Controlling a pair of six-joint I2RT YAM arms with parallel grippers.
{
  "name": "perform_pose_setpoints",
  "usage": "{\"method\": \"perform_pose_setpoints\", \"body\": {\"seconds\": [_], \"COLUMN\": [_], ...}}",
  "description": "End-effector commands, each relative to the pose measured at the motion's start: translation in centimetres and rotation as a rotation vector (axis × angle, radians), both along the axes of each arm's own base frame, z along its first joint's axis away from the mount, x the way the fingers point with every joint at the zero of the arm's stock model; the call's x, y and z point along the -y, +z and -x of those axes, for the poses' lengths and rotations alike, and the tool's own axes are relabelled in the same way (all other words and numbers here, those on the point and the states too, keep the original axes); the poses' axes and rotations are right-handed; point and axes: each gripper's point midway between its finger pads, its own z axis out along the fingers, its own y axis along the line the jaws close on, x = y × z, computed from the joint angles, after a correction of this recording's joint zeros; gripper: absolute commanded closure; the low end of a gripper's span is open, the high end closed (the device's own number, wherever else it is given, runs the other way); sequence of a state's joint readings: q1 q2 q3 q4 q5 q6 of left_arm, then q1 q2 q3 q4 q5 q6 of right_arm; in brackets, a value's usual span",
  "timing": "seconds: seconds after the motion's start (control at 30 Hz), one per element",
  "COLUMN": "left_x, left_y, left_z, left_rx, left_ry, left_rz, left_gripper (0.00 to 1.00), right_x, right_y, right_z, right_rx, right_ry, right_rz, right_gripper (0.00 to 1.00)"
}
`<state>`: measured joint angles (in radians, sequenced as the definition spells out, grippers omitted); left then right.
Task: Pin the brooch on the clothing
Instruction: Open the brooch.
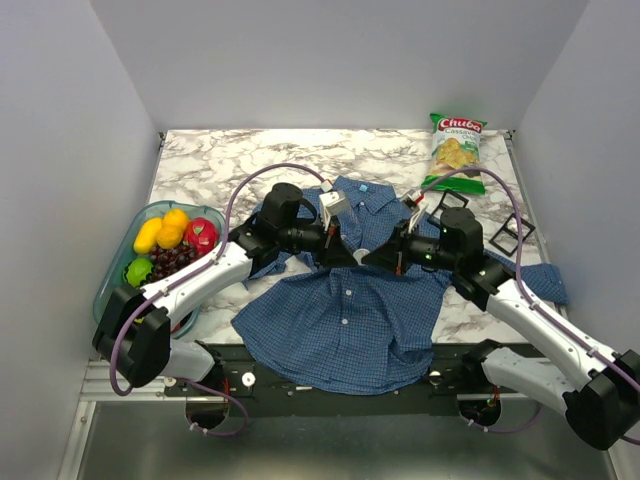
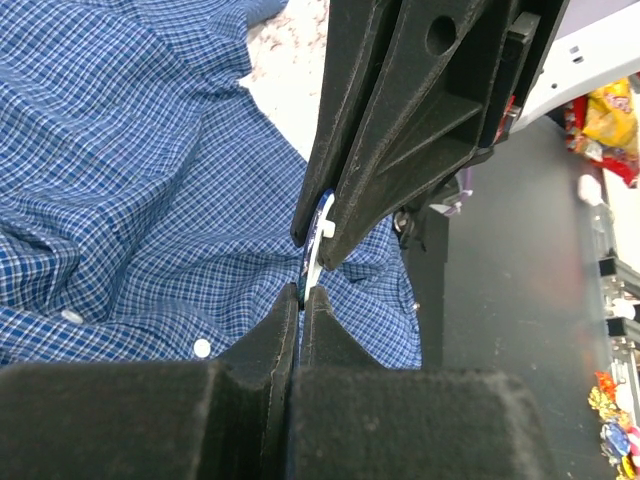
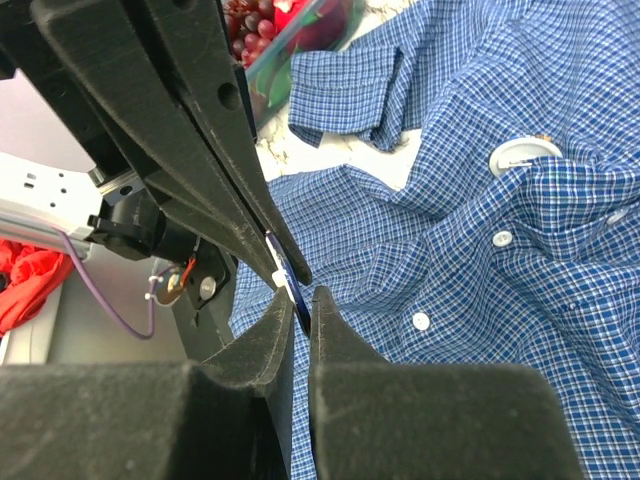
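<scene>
Over the shirt (image 1: 340, 320), the left pincer (image 2: 301, 296) from 9 o'clock and the right pincer (image 3: 302, 300) from 3 o'clock both pinch a small brooch (image 2: 317, 250).

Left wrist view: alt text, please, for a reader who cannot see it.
Two black grippers meet tip to tip, the left gripper at bottom and the right gripper at top, both pinching a small brooch seen edge-on. A rumpled blue checked shirt with white buttons lies beneath.
</scene>
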<state>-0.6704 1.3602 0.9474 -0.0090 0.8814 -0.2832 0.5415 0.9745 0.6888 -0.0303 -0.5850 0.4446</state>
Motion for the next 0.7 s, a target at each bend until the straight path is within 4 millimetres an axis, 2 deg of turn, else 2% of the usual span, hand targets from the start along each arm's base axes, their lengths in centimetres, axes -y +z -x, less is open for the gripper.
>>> {"method": "perform_pose_setpoints", "body": {"seconds": [0.0,0.47,0.67], "left_x": [1.7,1.9,1.8], "left_y": [2.4,0.4,0.8], "left_z": [3.0,1.8,2.0], "left_rx": [0.059,0.0,0.018], "left_ry": [-0.142,-0.079,-0.085], "left_rz": [0.062,-0.017,-0.006], "left_gripper": [1.0,1.0,1.0], "right_x": [-0.4,-0.4,-0.3], "right_y": [1.8,1.8,1.3], "right_z": [-1.6,-1.3,-1.7], "right_rx": [0.036,0.045,0.035], "right_ry": [-0.042,-0.029,-0.05], "right_rz": [-0.022,-0.021,-0.012], "right_gripper": [0.99,0.9,0.89]}}
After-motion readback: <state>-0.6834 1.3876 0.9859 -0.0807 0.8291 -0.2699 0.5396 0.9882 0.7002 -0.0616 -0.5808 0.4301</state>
